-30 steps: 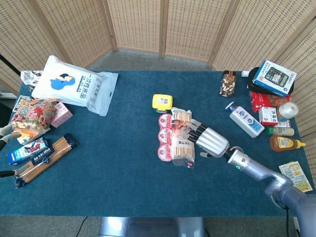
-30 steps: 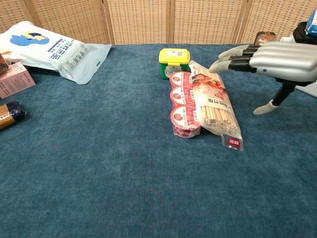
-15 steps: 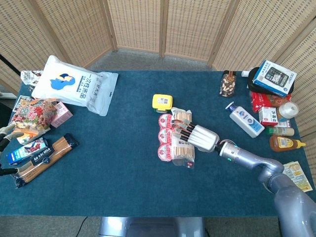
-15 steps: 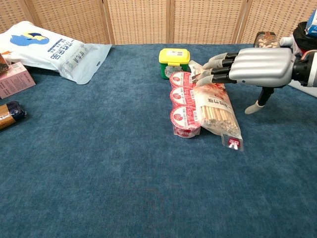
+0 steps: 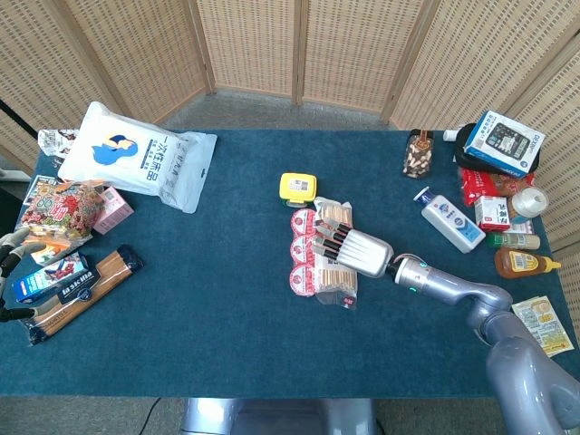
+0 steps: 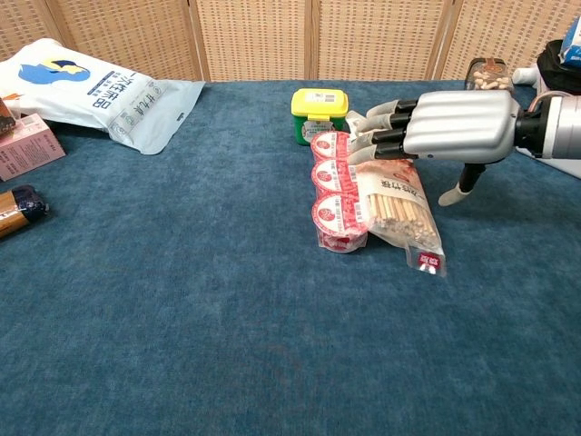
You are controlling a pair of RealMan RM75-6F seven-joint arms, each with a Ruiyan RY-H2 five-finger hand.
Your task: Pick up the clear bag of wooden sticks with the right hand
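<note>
The clear bag of wooden sticks (image 5: 336,269) (image 6: 398,201) lies flat at the table's middle, its red-printed top end pointing away from me. My right hand (image 5: 352,249) (image 6: 438,127) hovers palm down over that top half, fingers stretched out flat toward the left. Its fingertips (image 6: 361,143) reach the bag's left edge beside the cups. The thumb (image 6: 454,193) hangs down to the right of the bag, apart from it. Nothing is gripped. My left hand (image 5: 11,243) shows only partly at the far left edge of the head view.
A row of three red-lidded cups (image 5: 302,250) (image 6: 333,194) touches the bag's left side. A yellow-lidded tub (image 5: 297,187) (image 6: 318,112) stands just behind. Bottles and boxes (image 5: 451,220) crowd the right edge; a white pouch (image 5: 138,154) and pasta packet (image 5: 83,288) lie left.
My right hand has moved left and lower, from beside the bag to over its top half. The fingertips now reach the bag's edge by the cups. The bag has not moved.
</note>
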